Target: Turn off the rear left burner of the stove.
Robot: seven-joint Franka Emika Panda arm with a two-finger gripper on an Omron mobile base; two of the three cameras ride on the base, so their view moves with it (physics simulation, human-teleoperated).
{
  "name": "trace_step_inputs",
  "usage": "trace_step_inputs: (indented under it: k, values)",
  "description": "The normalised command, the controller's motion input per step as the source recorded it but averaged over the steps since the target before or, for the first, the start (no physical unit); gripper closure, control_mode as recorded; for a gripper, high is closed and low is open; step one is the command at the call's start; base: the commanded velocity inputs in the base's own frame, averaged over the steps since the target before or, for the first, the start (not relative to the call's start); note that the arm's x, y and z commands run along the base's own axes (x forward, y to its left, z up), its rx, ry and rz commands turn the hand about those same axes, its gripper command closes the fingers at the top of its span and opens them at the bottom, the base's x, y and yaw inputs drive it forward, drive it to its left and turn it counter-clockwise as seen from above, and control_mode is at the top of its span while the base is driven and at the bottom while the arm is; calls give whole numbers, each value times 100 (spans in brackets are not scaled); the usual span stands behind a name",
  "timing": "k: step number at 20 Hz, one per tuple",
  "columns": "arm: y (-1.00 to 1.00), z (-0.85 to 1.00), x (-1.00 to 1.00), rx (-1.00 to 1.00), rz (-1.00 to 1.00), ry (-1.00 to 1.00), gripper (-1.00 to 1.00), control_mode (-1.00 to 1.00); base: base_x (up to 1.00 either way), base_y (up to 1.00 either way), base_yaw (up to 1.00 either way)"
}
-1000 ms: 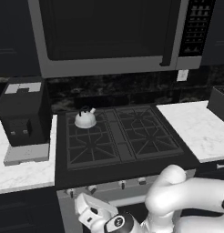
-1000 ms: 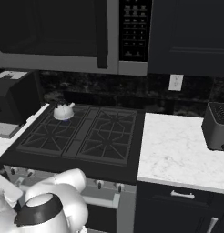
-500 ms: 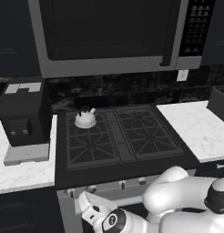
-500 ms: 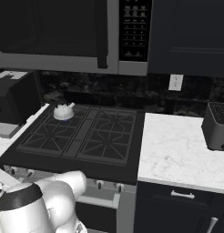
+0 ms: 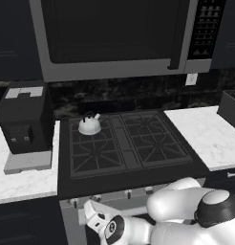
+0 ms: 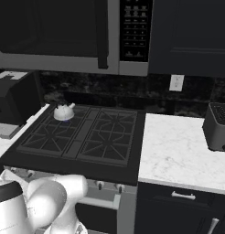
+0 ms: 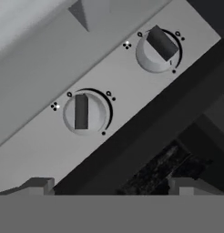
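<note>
While claw (image 7: 109, 186) hovers, two knobs (image 7: 85, 112), one kettle (image 5: 90, 124)

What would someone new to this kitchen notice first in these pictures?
Probably the white kettle on the rear left burner of the black stove, under the big microwave. Then the hand view's two silver knobs up close, with the white arm bent low before the stove's front.
</note>
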Motion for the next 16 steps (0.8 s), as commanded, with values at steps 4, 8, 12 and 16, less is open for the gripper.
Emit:
trace_step_inputs:
  k: [4,8,12,16]
  values:
    - [0,-32,1,0,0,-4,-100,-100,0,0,0]
    - [0,-34,2,0,0,-6,-100,-100,0,0,0]
    - [9,-2,19,0,0,-1,-100,-100,0,0,0]
    - [12,0,25,0,0,0,-100,-100,0,0,0]
